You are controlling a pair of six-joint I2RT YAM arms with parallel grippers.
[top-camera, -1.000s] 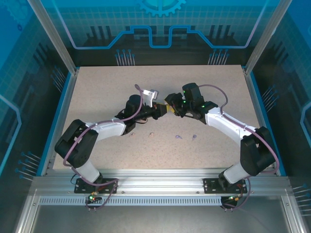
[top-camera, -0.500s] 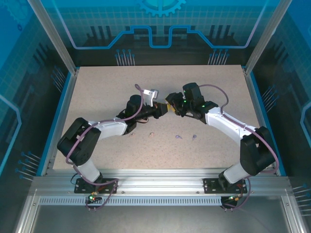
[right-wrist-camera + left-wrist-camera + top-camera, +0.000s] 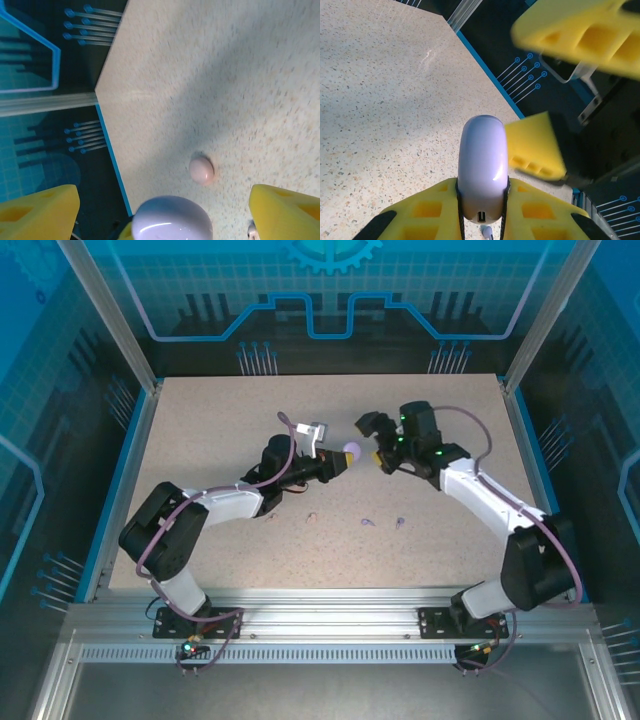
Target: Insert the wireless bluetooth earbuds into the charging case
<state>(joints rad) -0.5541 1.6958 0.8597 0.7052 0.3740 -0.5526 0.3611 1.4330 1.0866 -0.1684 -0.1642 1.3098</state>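
Moved since a second ago: the right gripper [image 3: 373, 443] has let go and backed off to its own side, its jaws going from half-closed to wide spread; the left arm has barely shifted.

Item 1, left gripper [image 3: 338, 462] [image 3: 482, 206]: jaws pinching the purple case [image 3: 350, 451] [image 3: 482, 162] across its narrow sides. The case stands out beyond the fingertips, port end tucked between the yellow fingers [image 3: 432, 212], off the table [image 3: 210, 420].

Item 2, right gripper [image 3: 165, 197]: jaws spread and holding nothing. From its wrist view the purple case [image 3: 172, 219] sits in the gap between the two fingers [image 3: 40, 210], touching neither. From the left wrist view one of those fingers is just beside the case and the other well above it.

Item 3, pink case [image 3: 201, 170]: on the table beyond the open right jaws, apart from them.

Item 4, earbuds: two pink earbuds [image 3: 311, 516] and two purple earbuds [image 3: 367, 522] [image 3: 401, 523], loose on the table. All lie well short of both sets of jaws, towards the arm bases. None is in a case that I can see.
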